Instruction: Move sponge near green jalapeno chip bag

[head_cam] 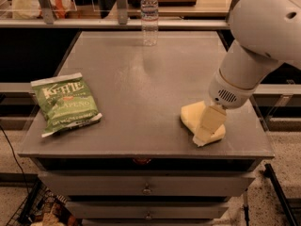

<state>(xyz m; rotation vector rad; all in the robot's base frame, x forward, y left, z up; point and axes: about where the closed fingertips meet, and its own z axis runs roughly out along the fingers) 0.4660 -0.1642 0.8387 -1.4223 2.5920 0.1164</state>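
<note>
Grey metal worktop point(141, 74) on my feed, with a drawer unit point(146, 188) under it and small pulls down the middle of the drawer fronts. Sponge point(190, 116) sits near the front right corner of the worktop. It is pale yellow and flat on the surface as far as I can see. End effector point(208, 126) is down on top of it, the same pale yellow, covering the sponge's right and front part. The two look to be touching. I cannot tell from this angle whether the end effector is open or clamped on the sponge. White arm point(254, 55) comes in from the upper right, with a thick rounded housing and a vented collar just above the end effector. Green jalapeno chip bag point(66, 105) lies flat on the left side of the worktop, near the left edge and toward the front. It has white ends and white lettering facing up, and is turned a little so its top end points up-left. Bag and sponge are well apart, bag on the left and sponge on the right, with worktop surface between them. Clear water bottle point(149, 17) stands upright at the back edge, about mid-width, well apart from both. Behind the worktop I see a wooden counter and metal uprights, dim. Speckled floor shows around the drawer unit.
</note>
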